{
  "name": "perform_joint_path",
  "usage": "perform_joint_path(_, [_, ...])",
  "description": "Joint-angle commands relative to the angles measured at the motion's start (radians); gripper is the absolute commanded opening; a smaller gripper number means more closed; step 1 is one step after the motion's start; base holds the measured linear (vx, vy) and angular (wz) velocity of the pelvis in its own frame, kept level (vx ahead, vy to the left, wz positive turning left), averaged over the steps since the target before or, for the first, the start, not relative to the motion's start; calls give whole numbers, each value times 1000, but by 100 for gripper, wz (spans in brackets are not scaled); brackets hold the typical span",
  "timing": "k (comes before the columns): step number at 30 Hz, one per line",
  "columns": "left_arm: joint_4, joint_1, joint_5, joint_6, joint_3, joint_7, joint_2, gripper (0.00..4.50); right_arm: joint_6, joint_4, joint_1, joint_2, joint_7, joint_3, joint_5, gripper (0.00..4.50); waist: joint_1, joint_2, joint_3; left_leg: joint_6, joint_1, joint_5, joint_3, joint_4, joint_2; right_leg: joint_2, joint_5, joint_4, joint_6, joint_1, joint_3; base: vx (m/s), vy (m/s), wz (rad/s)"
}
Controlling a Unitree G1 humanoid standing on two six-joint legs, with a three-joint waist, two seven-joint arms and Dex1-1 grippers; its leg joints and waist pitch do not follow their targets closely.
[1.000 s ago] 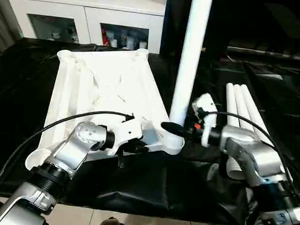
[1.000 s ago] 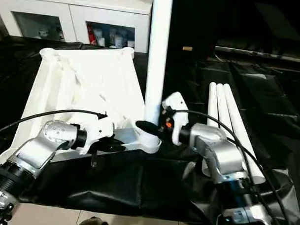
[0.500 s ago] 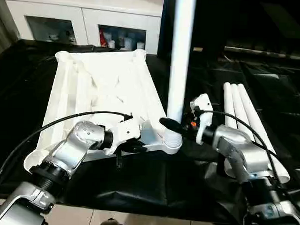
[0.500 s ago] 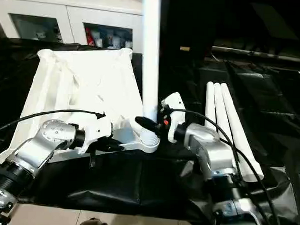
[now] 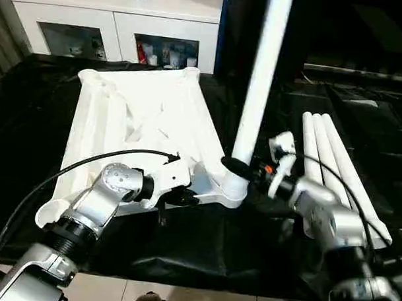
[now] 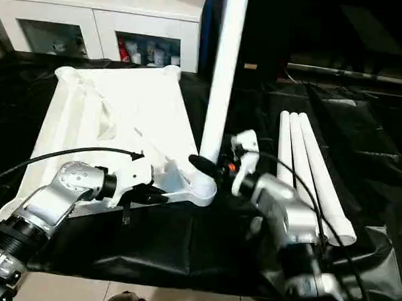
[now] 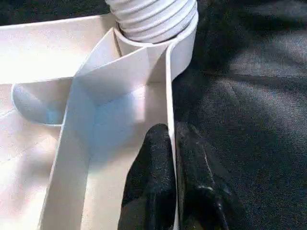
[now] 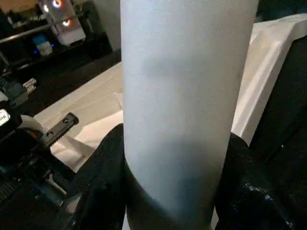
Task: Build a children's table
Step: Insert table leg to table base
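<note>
Left eye view: leg (image 5: 259, 86) in right pincer (image 5: 242, 172), now tilted rightward.

tabletop (image 5: 139, 128): white plastic rectangle, lying upside down on the black worktop (image 5: 204, 250), ribbed underside up, rounded sockets at the corners.
near rim: a thin upright wall, pinched between the left hand (image 7: 173, 158)'s two black fingers, close to the near right corner.
corner socket (image 5: 234, 191): near right corner, round, with a leg standing in it.
standing leg (image 5: 259, 86): long white tube, ribbed foot seated in the socket, leaning to the right towards its top; right hand (image 5: 243, 172) clasps it just above the socket.
spare legs (image 5: 333, 162): three white tubes lying side by side, touching, right of the tabletop and apart from it.
</note>
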Motion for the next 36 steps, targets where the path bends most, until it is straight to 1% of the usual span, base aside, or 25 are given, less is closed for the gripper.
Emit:
perform_joint_path(1, [-3,-27,12,-28,11,4,-5,0,-7,43,83,-6,-38,4,-37,188,-7,19,-60,-58,41,-326,-32,-85,67,-100,-188,-92,-194,18,49,0,0,0])
perform_joint_path(2, [0,-29,12,-30,11,5,-6,0,-22,36,97,-4,-41,4,-40,188,-7,19,-59,-63,43,-348,-33,-87,68,-99,-208,-96,-185,15,50,0,0,0])
perform_joint_path(3, [6,-32,15,-34,13,10,-8,0,-79,28,117,-2,-54,12,-63,188,-8,18,-58,-67,44,-367,-34,-89,68,-100,-226,-98,-182,15,50,0,0,0])
perform_joint_path(5, [16,-38,17,-37,15,15,-11,0,-123,24,132,2,-62,18,-78,188,-9,20,-54,-73,48,-402,-36,-92,67,-102,-276,-104,-175,13,51,0,0,0])
perform_joint_path(6, [25,-43,19,-40,16,20,-14,0,-155,18,149,12,-66,19,-86,188,-10,20,-50,-76,53,-432,-38,-95,68,-103,-322,-111,-170,11,52,0,0,0])
perform_joint_path(7, [27,-44,20,-41,17,21,-15,0,-161,17,152,14,-67,18,-86,188,-11,20,-48,-77,55,-449,-38,-95,68,-105,-351,-115,-167,9,52,0,0,0])
perform_joint_path(8, [28,-45,20,-42,17,22,-15,0,-165,18,153,16,-69,18,-87,188,-11,19,-47,-82,60,-474,-42,-96,69,-109,-393,-120,-161,9,54,0,0,0])
perform_joint_path(11, [38,-49,21,-44,17,24,-18,0,-198,30,160,32,-77,8,-93,188,-14,20,-48,-85,60,-484,-45,-101,70,-106,-386,-120,-162,9,54,0,0,0])
perform_joint_path(12, [39,-49,22,-46,17,25,-17,0,-213,41,163,43,-80,3,-90,188,-14,23,-49,-84,60,-484,-43,-101,70,-106,-360,-119,-169,7,56,0,0,0])
perform_joint_path(13, [40,-49,23,-48,18,26,-17,0,-225,47,166,49,-83,0,-87,188,-14,23,-49,-82,58,-482,-43,-102,70,-106,-352,-118,-171,9,55,0,0,0])
perform_joint_path(15, [43,-49,26,-51,21,27,-17,0,-260,58,175,56,-81,7,-86,188,-15,23,-49,-79,56,-476,-43,-104,70,-106,-340,-118,-171,9,55,0,0,0])
perform_joint_path(17, [43,-49,27,-52,22,26,-17,0,-270,60,178,55,-79,12,-87,188,-15,22,-48,-76,56,-474,-43,-105,70,-105,-342,-118,-171,11,54,0,0,0])
perform_joint_path(18, [42,-47,29,-54,23,26,-15,0,-290,59,184,45,-69,32,-106,188,-14,22,-48,-74,56,-472,-42,-104,70,-107,-357,-121,-168,10,55,0,0,0])
perform_joint_path(20, [41,-45,30,-56,24,27,-13,0,-312,57,189,35,-56,54,-132,188,-14,22,-48,-72,56,-470,-43,-105,70,-106,-362,-121,-164,9,55,0,0,0])
perform_joint_path(21, [41,-44,31,-57,24,28,-13,0,-321,57,190,31,-50,62,-143,188,-14,20,-48,-71,54,-465,-43,-106,70,-107,-362,-122,-163,11,56,0,0,0])
perform_joint_path(24, [42,-44,33,-59,23,29,-13,0,-344,68,189,24,-34,80,-167,188,-15,19,-46,-67,54,-465,-42,-107,71,-107,-375,-123,-158,10,57,0,0,0])
perform_joint_path(25, [41,-43,33,-59,23,30,-14,0,-343,72,186,23,-34,86,-172,188,-14,20,-46,-67,55,-468,-43,-107,71,-108,-381,-124,-158,8,57,0,0,0])
perform_joint_path(27, [35,-40,33,-57,22,30,-14,0,-338,79,175,23,-28,98,-177,188,-15,16,-45,-65,54,-468,-43,-108,71,-107,-394,-125,-156,9,57,0,0,0])
perform_joint_path(28, [32,-38,34,-56,21,31,-15,0,-334,82,169,23,-21,105,-176,188,-16,17,-44,-65,55,-475,-44,-108,71,-108,-410,-126,-154,7,57,0,0,0])
perform_joint_path(29, [30,-37,34,-55,21,31,-16,0,-327,82,166,22,-14,108,-173,188,-17,10,-43,-62,55,-478,-44,-108,71,-110,-429,-128,-151,7,58,0,0,0])
perform_joint_path(30, [29,-36,34,-55,20,31,-16,0,-313,82,164,20,-6,113,-167,188,-16,13,-42,-62,55,-482,-45,-108,71,-111,-446,-129,-147,6,58,0,0,0])
perform_joint_path(32, [26,-33,35,-55,18,31,-15,0,-278,83,157,16,8,122,-156,188,-18,7,-41,-62,56,-489,-45,-109,71,-109,-463,-132,-141,4,58,0,0,0])
perform_joint_path(33, [22,-31,36,-55,18,30,-15,0,-248,92,150,15,21,119,-143,188,-17,8,-42,-61,56,-484,-45,-110,71,-110,-467,-132,-139,5,58,0,0,0])
perform_joint_path(35, [22,-31,36,-55,18,30,-14,0,-245,94,149,16,23,118,-142,188,-16,8,-42,-59,56,-480,-45,-109,72,-111,-466,-132,-139,3,59,0,0,0])
perform_joint_path(36, [20,-29,36,-57,19,29,-13,0,-225,109,140,11,44,116,-136,188,-16,6,-41,-61,57,-484,-44,-110,72,-111,-467,-134,-136,1,60,0,0,0])
